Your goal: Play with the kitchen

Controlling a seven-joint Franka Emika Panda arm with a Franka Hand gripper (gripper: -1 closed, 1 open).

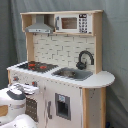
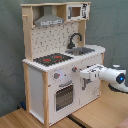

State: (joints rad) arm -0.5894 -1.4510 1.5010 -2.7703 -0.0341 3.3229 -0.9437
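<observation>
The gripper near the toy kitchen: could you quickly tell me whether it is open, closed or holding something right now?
Gripper: cannot be told; it sits at the kitchen front near the knobs, nothing visibly held.

Soft, even light is falling across both exterior views, casting only faint shadow under the kitchen (image 1: 60, 70) hood and worktop, while a general blur is smearing fine detail and no glare but some jagged edge distortion is showing on the white panels.
</observation>
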